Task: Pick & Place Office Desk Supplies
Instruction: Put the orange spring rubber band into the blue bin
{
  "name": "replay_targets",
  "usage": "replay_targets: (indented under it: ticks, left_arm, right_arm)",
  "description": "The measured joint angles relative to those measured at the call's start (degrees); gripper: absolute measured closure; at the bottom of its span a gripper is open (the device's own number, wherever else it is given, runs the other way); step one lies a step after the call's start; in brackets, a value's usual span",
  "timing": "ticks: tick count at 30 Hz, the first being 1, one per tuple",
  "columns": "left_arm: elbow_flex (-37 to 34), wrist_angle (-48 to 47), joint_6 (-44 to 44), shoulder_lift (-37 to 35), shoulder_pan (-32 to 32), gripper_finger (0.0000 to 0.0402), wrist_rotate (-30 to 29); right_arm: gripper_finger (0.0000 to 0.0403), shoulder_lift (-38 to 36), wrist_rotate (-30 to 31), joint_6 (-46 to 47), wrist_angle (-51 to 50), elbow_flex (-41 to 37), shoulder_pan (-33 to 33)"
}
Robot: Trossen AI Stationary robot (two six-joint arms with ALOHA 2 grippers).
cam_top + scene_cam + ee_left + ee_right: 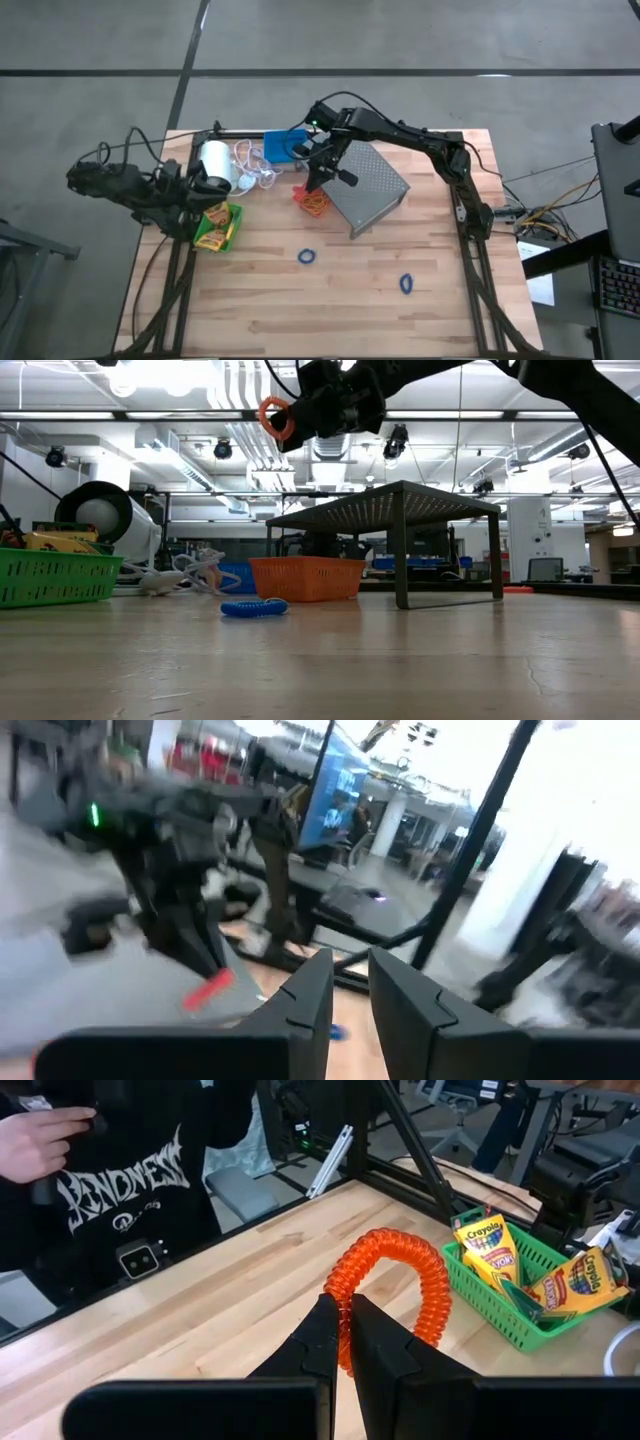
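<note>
My right gripper (345,1342) has its fingers clamped on the light, springy orange coil band (400,1280), mid-frame; pinching one strand holds it.

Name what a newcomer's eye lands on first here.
The right hand, raised above the red-orange bin beside the grey rack, pinches an orange coil band. At the table's left edge, the green bin holds two crayon boxes.

Grey perforated rack (368,188), white roll (214,161), seemingly corded.
</note>
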Motion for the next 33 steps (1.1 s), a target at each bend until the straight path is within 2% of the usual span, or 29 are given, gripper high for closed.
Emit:
replay_targets:
  ticks: [2, 4, 7, 11, 13, 18, 23, 27, 33]
  left_arm:
    - [0.0, -0.2, 7.3, 0.0, 0.0, 0.0327, -0.7]
    - [0.0, -2.2, 9.4, 0.3, 0.0, 0.0327, -3.9]
    - [0.0, -8.5, 7.9, 1.9, 0.0, 0.0327, -14.1]
    - [-0.1, -15.6, 4.8, 6.1, 0.1, 0.0327, -32.6]
    - [-0.1, -15.5, 7.0, 8.2, 0.1, 0.0327, -35.6]
    - [0.0, -7.9, 14.5, 11.3, 1.1, 0.0327, -25.7]
    - [0.0, -6.0, 12.6, 13.8, 5.2, 0.0327, -23.4]
    - [-0.1, -6.0, 12.6, 16.1, 12.0, 0.0327, -11.8]
    - [-2.0, -2.5, 23.9, 21.2, 24.6, 0.0329, 2.1]
  right_arm:
    - [0.039, 0.0, 0.0, 0.0, 0.0, 0.0, 0.0]
    - [0.039, 0.0, 0.1, 0.0, 0.0, 0.0, 0.0]
    - [0.039, 0.0, 0.1, 0.0, -0.3, 0.0, 0.0]
    - [0.039, 0.0, 0.1, 0.0, -0.3, 0.0, 0.0]
    - [0.039, 0.0, 0.1, 0.0, -0.3, 0.0, 0.0]
    - [0.039, 0.0, 0.1, -0.1, -0.3, 0.0, 0.0]
    - [0.039, 0.0, 0.1, -0.2, -0.3, 0.0, 0.0]
    - [0.039, 0.0, 0.1, -0.3, -0.2, 0.0, 0.0]
    - [0.039, 0.0, 0.1, -0.2, -0.2, 0.0, 0.0]
